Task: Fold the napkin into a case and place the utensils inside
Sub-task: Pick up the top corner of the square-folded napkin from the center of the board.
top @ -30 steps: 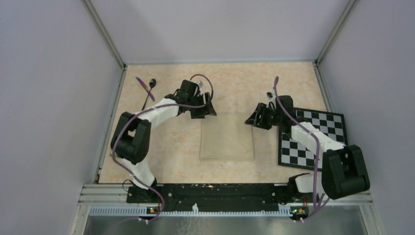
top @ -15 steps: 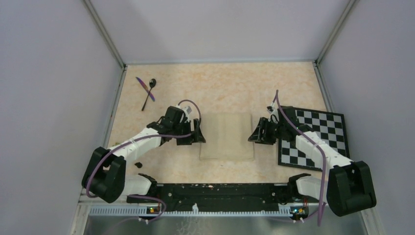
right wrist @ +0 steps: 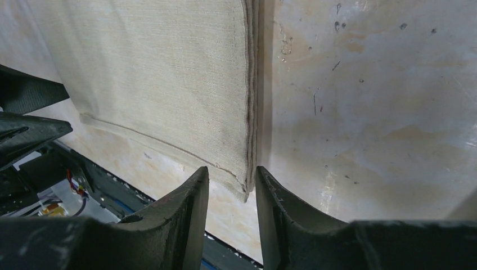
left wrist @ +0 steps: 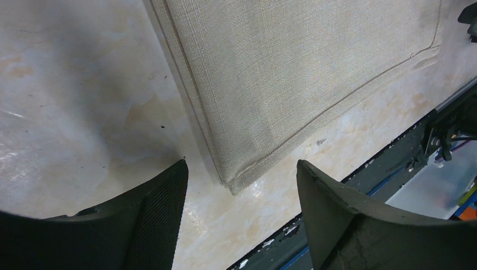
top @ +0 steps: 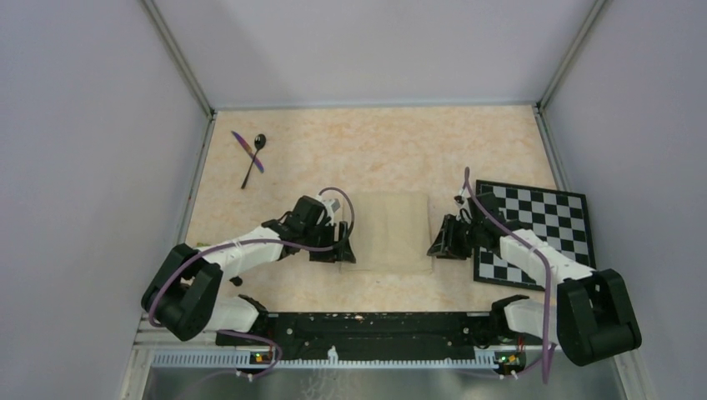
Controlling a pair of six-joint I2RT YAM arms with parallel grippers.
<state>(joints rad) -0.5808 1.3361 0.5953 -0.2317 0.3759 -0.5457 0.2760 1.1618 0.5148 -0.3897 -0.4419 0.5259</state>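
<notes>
Utensils: a black spoon and a thin purple knife lie crossed near the far left corner of the table. They are at about 10 o'clock from the napkin, well apart from it and from both arms.
Left gripper: low at the napkin's 8 o'clock corner, fingers spread wide. The corner lies in the gap, and neither pad touches it.
Napkin: beige-tan cloth lying flat at the middle of the table. A doubled hem shows along both side edges.
Right gripper: low at the napkin's 4 o'clock corner. Its fingers are only narrowly parted, with the corner's tip in the slot between them.
Checkerboard: a black-and-white board lying flat at 3 o'clock from the napkin, partly under the right arm.
</notes>
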